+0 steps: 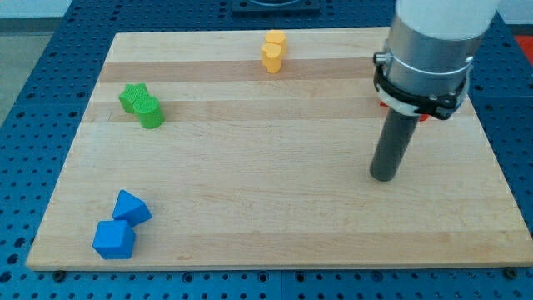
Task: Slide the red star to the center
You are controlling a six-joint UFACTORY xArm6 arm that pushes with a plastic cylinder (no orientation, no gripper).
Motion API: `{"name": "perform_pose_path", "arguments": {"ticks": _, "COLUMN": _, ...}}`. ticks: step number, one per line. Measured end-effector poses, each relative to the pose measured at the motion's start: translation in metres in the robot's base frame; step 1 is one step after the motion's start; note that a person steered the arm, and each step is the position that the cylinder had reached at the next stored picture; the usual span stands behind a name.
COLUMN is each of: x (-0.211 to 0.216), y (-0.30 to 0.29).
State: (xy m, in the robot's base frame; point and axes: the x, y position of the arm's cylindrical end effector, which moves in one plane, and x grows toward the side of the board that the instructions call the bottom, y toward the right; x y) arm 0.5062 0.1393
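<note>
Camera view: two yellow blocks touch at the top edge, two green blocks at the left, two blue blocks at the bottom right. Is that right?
Not quite. The camera view shows the blue blocks at the board's bottom left, not the bottom right. The rest holds: the yellow blocks touch near the top edge and the green blocks sit at the left.

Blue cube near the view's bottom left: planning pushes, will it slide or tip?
Squat and flat-based on the smooth wooden board, the blue cube probably slides. Touching the other blue block, it likely shoves that too. My tip is at the view's right.
</note>
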Motion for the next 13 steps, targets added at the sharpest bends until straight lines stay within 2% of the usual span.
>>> {"name": "perform_pose_path", "arguments": {"ticks": 1, "x": 0.0, "y": 0.065}}
{"name": "perform_pose_path", "arguments": {"ticks": 2, "x": 0.0, "y": 0.102}}
{"name": "perform_pose_path", "arguments": {"ticks": 7, "x": -0.004, "y": 0.103}}
{"name": "perform_pose_path", "arguments": {"ticks": 8, "x": -0.057, "y": 0.103}}
{"name": "perform_pose_path", "arguments": {"ticks": 9, "x": -0.14, "y": 0.103}}
{"name": "perform_pose_path", "arguments": {"ticks": 10, "x": -0.146, "y": 0.103}}
{"name": "perform_pose_path", "arguments": {"ticks": 11, "x": -0.185, "y": 0.102}}
{"name": "perform_pose_path", "arguments": {"ticks": 13, "x": -0.193, "y": 0.078}}
